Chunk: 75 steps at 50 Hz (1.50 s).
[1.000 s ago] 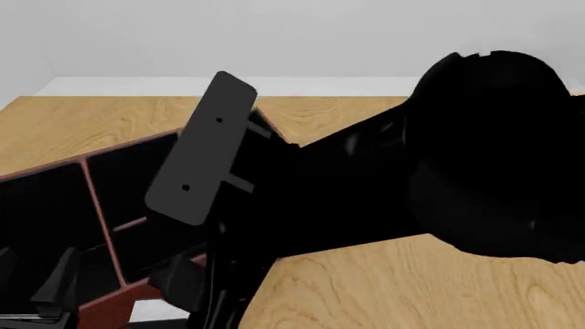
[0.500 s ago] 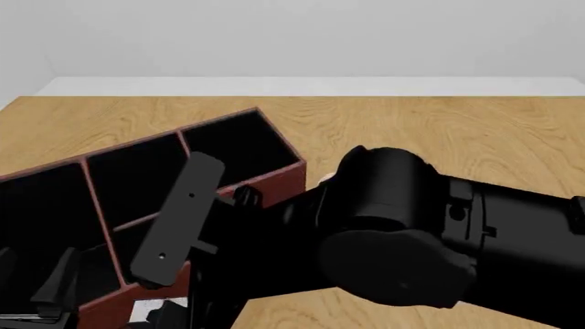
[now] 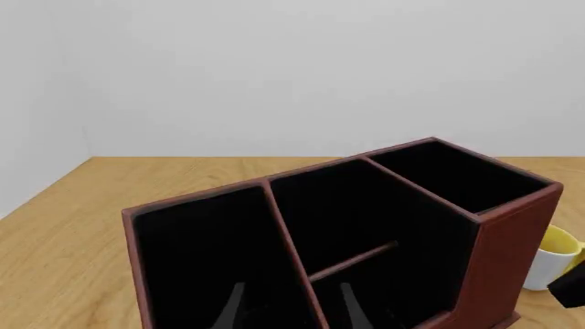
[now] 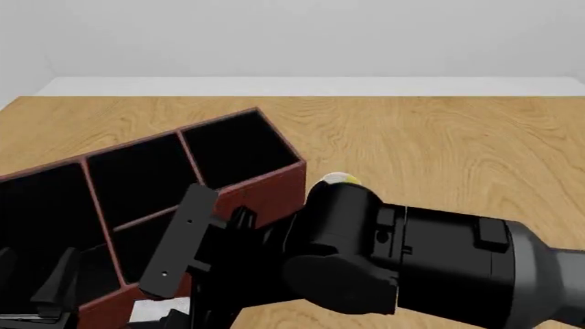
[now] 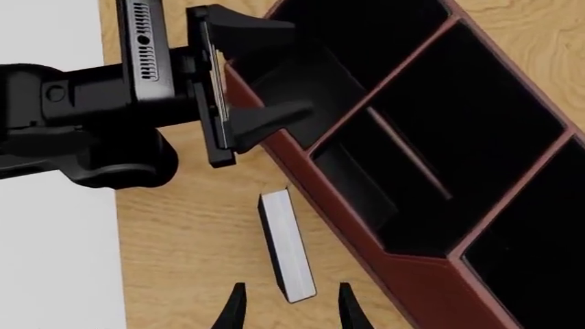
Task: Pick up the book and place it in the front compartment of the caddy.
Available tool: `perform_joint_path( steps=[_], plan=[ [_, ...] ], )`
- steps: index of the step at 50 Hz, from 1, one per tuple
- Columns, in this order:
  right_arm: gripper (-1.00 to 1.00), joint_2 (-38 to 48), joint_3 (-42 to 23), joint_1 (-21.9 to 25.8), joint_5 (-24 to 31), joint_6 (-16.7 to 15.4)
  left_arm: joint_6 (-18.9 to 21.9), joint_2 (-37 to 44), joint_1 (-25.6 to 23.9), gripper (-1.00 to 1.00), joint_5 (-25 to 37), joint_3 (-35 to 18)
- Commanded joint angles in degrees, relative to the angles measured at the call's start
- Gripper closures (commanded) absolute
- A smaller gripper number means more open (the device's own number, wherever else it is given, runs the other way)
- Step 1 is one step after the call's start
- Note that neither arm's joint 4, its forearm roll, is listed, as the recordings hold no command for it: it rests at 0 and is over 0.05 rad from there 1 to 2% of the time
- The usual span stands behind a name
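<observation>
Below, right fingers (image 5: 235, 310) spread apart straddle the book (image 5: 286, 255).

Two matte black arms with blocky joints

Right arm (image 4: 412, 264): rounded black housings and a flat grey plate with two screws; left hand (image 5: 242, 86) has slim dark wedge fingers.

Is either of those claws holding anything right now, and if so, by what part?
Nothing is held. The right gripper is open above the book, which lies on the table beside the caddy. The left gripper is open and empty.
</observation>
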Motion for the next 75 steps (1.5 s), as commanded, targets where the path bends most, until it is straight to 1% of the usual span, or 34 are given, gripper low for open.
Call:
perform_joint_path(
  steps=[1,8,11,20,33,35,45,52,75],
  plan=[
    [-1.00,2.1,1.0,-0.2,-1.5,-0.1,0.0,0.0,0.0,-1.00,0.0,0.0],
    [-1.00,3.8,1.8,-0.8,-2.4,-1.4,0.0,0.0,0.0,-1.00,0.0,0.0],
    [-1.00,4.5,1.9,-1.3,-2.8,-2.7,0.0,0.0,0.0,-1.00,0.0,0.0],
    [-1.00,6.6,2.0,-1.8,-3.7,-4.1,0.0,0.0,0.0,-1.00,0.0,0.0],
    [-1.00,7.6,3.5,-1.0,-5.2,-5.0,0.0,0.0,0.0,-1.00,0.0,0.0],
    [-1.00,7.7,4.1,-0.7,-5.6,-5.7,0.0,0.0,0.0,-1.00,0.0,0.0],
    [-1.00,8.4,5.0,-0.3,-6.3,-6.0,0.0,0.0,0.0,-1.00,0.0,0.0],
    [-1.00,10.1,4.8,-1.2,-6.8,-7.4,0.0,0.0,0.0,-1.00,0.0,0.0],
    [-1.00,11.8,5.7,-0.8,-7.8,-7.2,0.0,0.0,0.0,-1.00,0.0,0.0]
  ],
)
